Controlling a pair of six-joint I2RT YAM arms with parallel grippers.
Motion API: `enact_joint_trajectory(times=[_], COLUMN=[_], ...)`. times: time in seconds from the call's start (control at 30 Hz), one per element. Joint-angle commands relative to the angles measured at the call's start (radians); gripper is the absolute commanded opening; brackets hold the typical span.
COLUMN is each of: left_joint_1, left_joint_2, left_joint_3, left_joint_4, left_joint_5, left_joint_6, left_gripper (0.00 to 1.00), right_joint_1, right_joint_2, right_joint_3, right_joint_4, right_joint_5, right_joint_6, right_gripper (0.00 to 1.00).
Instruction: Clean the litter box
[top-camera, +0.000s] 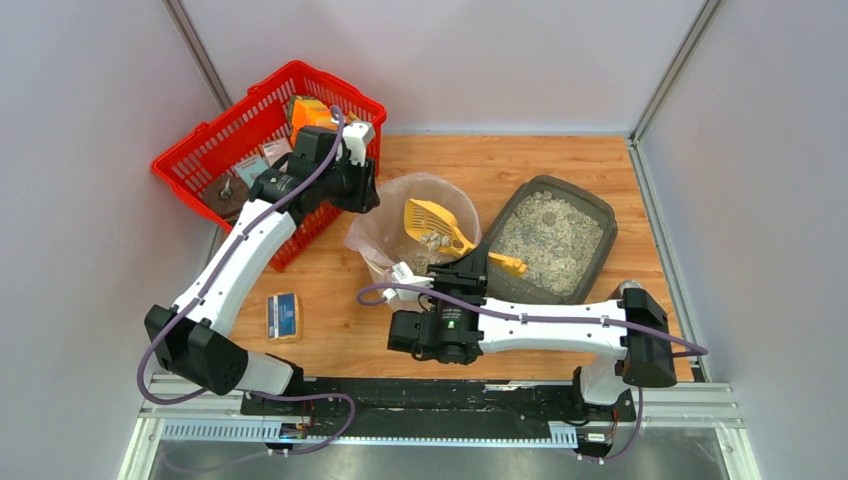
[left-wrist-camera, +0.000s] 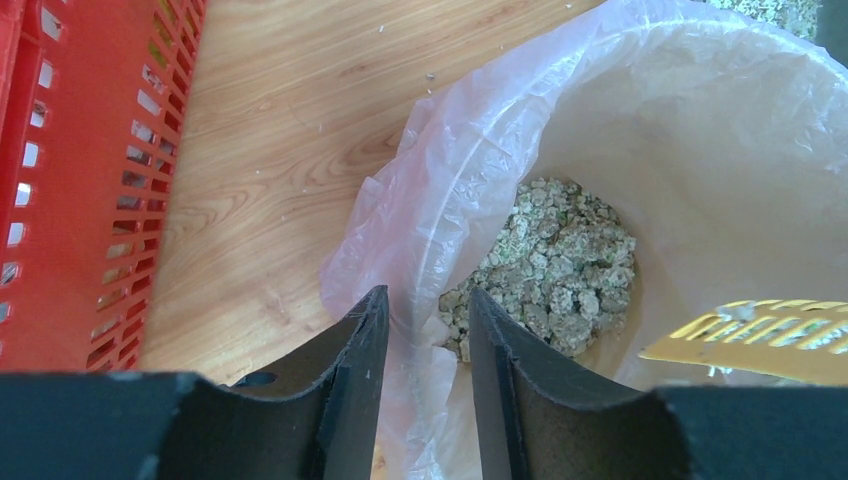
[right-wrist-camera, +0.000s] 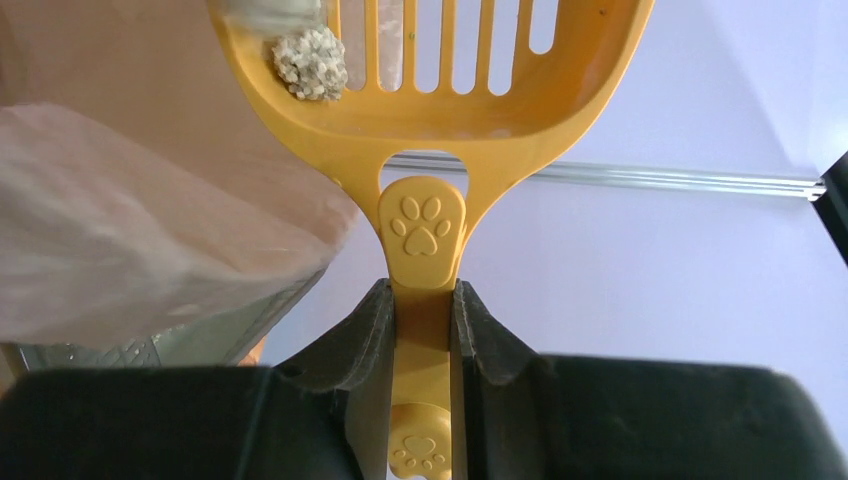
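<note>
Lying on the right part of the desk (top-camera: 480, 165), the litter box (top-camera: 556, 238) sits just beside the bin (top-camera: 385, 205), with its long axis running from near-left to far-right and pale litter across its floor. The scoop (top-camera: 438, 226) hangs over the bin's mouth, head pointing far-left and handle trailing back toward the box's near-left corner. The right gripper (top-camera: 472, 272) is clamped on that handle; the right wrist view shows both fingers pressed against the yellow stem just below the paw print, and a clump (right-wrist-camera: 312, 62) resting in the slotted head. So the box lies to the right of this gripper and a little beyond it, and the right arm is plainly the nearer one. I judge that going back for another pass calls for swinging the scoop rightward and turning its head to run along the box's diagonal. The left gripper (left-wrist-camera: 428, 305) is at the bin's far-left rim, its fingers straddling the liner's edge with a narrow gap; whether they pinch it I cannot tell. Past it stands the red basket (top-camera: 250, 150).
</note>
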Motion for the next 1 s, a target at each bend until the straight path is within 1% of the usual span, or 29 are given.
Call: enact_joint_trajectory(times=[0.0,0.03,0.07,0.13,0.23,0.33,0.53,0.63,0.7,0.73,0.8,0.87,0.9,0.97], left_joint_1=[0.005,0.005,0.005,0.005,0.005,0.004,0.005,0.005,0.005,0.005,0.004,0.005,0.005,0.005], left_joint_2=[0.0,0.0,0.0,0.002,0.002,-0.001,-0.001,-0.001,0.0,0.0,0.0,0.002,0.002,0.0], left_joint_3=[0.04,0.04,0.04,0.04,0.04,0.04,0.04,0.04,0.041,0.041,0.041,0.043,0.044,0.043], left_joint_4=[0.008,0.008,0.01,0.01,0.008,0.01,0.01,0.008,0.008,0.007,0.007,0.005,0.005,0.004], left_joint_5=[0.017,0.018,0.02,0.024,0.024,0.024,0.026,0.026,0.026,0.026,0.026,0.026,0.027,0.027], left_joint_6=[-0.013,-0.013,-0.013,-0.013,-0.015,-0.015,-0.015,-0.015,-0.013,-0.013,-0.013,-0.013,-0.013,-0.013], left_gripper=[0.43,0.42,0.38,0.34,0.33,0.29,0.24,0.21,0.18,0.17,0.15,0.13,0.12,0.11], right_joint_1=[0.015,0.019,0.02,0.031,0.032,0.032,0.031,0.031,0.032,0.034,0.034,0.045,0.049,0.066], right_joint_2=[0.015,0.02,0.022,0.022,0.019,0.003,-0.049,-0.061,-0.067,-0.067,-0.069,-0.064,-0.06,-0.061], right_joint_3=[-0.012,-0.014,-0.016,-0.019,-0.023,-0.006,0.092,0.098,0.078,0.058,-0.021,-0.101,-0.123,-0.153], right_joint_4=[0.057,0.057,0.056,0.051,0.043,0.031,-0.067,-0.078,-0.07,-0.04,0.028,0.075,0.12,0.14], right_joint_5=[0.288,0.314,0.315,0.317,0.318,0.318,0.318,0.299,0.279,0.282,0.317,0.317,0.315,0.303], right_joint_6=[-0.032,-0.032,-0.032,-0.028,-0.026,-0.014,0.069,0.081,0.072,0.06,-0.004,-0.055,-0.089,-0.098], right_gripper=[0.0,0.0,0.0,0.0,0.0,0.0,0.05,0.03,0.01,0.0,0.0,0.0,0.0,0.0])
